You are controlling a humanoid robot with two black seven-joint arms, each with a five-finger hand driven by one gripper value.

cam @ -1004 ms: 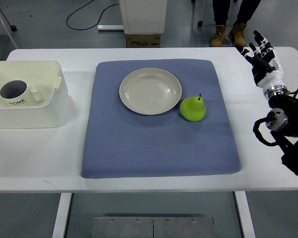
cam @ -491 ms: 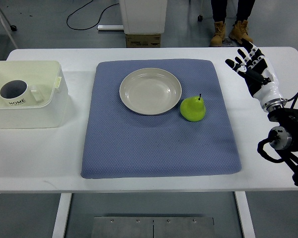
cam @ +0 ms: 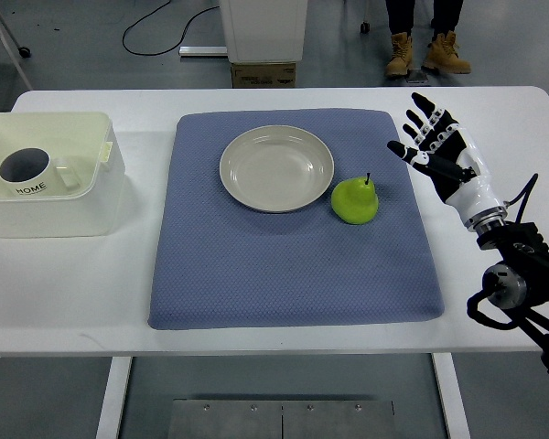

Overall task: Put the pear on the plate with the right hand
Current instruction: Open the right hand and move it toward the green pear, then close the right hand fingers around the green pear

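We see a green pear (cam: 355, 201) standing upright, its dark stem pointing up, just beside the plate (cam: 276, 168) at the plate's four o'clock. The plate is round, cream-coloured, shallow and bare, lying flat.

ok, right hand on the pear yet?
Apart. Top view shows bare blue mat between the open right hand and the pear.

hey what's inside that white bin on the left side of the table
Inside the white bin sits a white mug with HOME printed on it, dark inside, handle pointing right. The bin floor under the mug is covered; nothing else shows in the bin.
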